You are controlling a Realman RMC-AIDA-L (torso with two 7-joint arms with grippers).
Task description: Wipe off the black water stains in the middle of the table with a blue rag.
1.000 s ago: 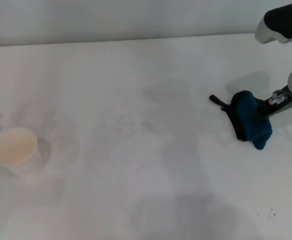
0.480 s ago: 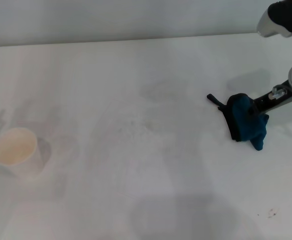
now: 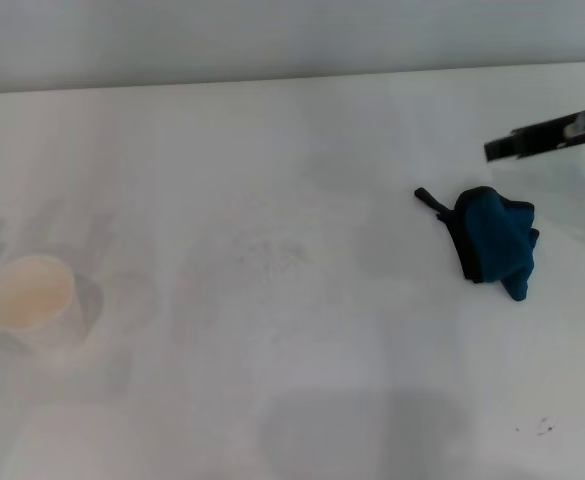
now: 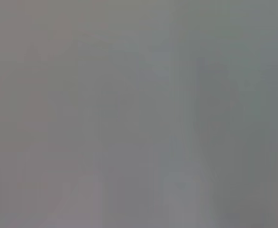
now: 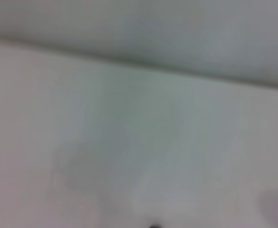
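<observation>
The blue rag lies crumpled on the white table at the right, its black loop tab pointing left. Nothing holds it. My right gripper shows only as a blurred dark bar above and to the right of the rag, lifted clear of it. The black water stains are out of view; the middle of the table carries only faint grey smudges. My left gripper is out of view, and the left wrist view shows only flat grey.
A white paper cup stands at the left side of the table. Tiny dark specks sit near the front right. The table's far edge meets a grey wall.
The right gripper, which was at the rag a second ago, has let it go and risen up and to the right. The rag stays on the table.
</observation>
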